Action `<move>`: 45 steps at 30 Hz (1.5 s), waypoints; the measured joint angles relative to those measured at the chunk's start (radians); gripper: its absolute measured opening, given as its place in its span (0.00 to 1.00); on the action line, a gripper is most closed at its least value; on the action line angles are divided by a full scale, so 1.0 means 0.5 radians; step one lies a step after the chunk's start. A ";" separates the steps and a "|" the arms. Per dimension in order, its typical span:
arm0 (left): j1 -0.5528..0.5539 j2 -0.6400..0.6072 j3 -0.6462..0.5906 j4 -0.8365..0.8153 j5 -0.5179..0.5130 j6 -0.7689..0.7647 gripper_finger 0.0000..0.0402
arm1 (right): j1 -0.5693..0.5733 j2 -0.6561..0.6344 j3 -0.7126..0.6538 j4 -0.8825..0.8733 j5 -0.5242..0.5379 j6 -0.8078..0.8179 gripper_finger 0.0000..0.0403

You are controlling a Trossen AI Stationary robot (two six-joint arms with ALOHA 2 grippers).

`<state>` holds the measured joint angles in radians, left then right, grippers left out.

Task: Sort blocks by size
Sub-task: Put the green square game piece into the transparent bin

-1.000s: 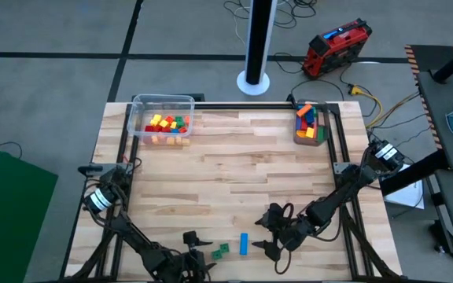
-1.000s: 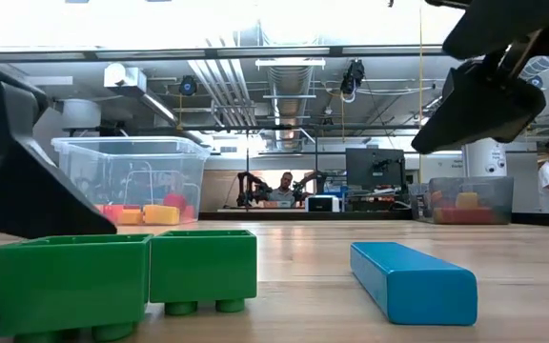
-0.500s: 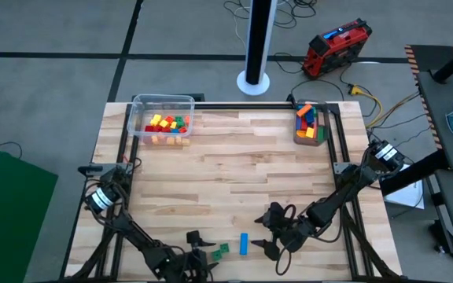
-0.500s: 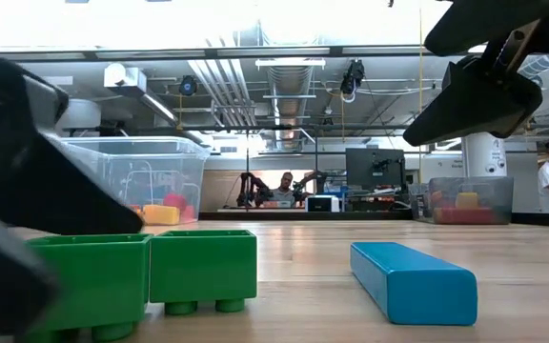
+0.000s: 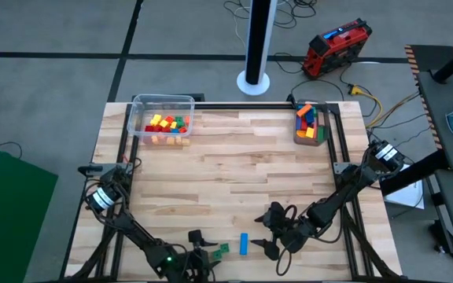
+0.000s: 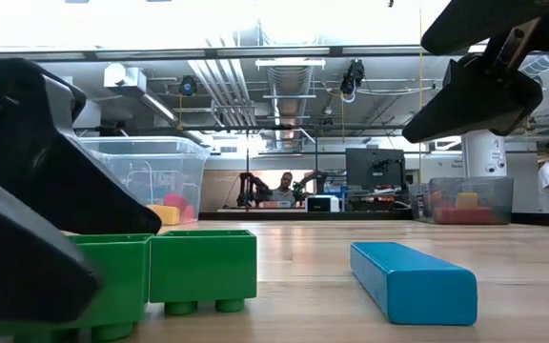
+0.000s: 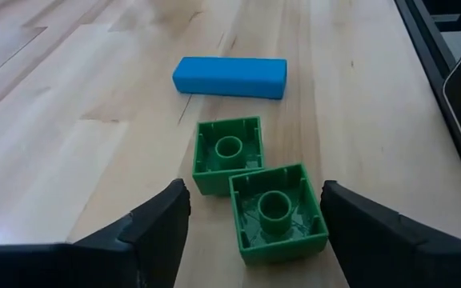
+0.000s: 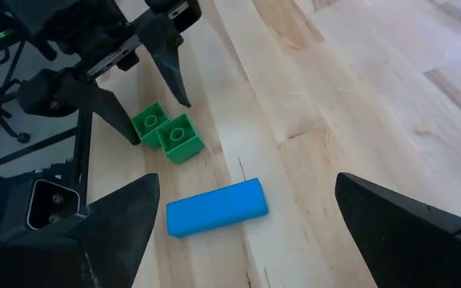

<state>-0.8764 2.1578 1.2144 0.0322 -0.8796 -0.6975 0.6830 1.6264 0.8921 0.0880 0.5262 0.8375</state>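
Two green cubes (image 7: 227, 154) (image 7: 277, 212) stand side by side near the table's front edge, hollow side up, resting on their studs (image 6: 203, 306). A blue bar (image 7: 230, 77) lies flat just to their right. My left gripper (image 7: 254, 196) is open and low at the cubes; its fingers stand on either side of the nearer cube without touching it. To the right of the bar, my right gripper (image 8: 246, 180) hangs open above the table with nothing between its fingers. In the high view the cubes (image 5: 222, 250) and bar (image 5: 243, 244) lie between my left gripper (image 5: 204, 247) and my right gripper (image 5: 259, 236).
A clear tub (image 5: 162, 122) with several small cubes stands at the far left corner. A smaller container (image 5: 309, 124) with longer bars stands at the far right. A black frame (image 5: 344, 169) runs along the table's edges. Bare wood lies across the middle.
My left gripper has moved along the near edge toward the table's right, up to the green cubes, so its open fingers now flank the nearer cube. The cubes and the blue bar have stayed where they were.
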 joint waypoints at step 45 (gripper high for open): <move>0.050 -0.525 -0.072 -0.908 -0.200 0.107 0.30 | -0.006 0.002 -0.003 -0.001 0.409 -0.265 0.91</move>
<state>-0.8515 1.8952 1.1785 -0.4217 -0.9796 -0.6441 0.6800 1.6272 0.8906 0.0875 0.7310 0.7050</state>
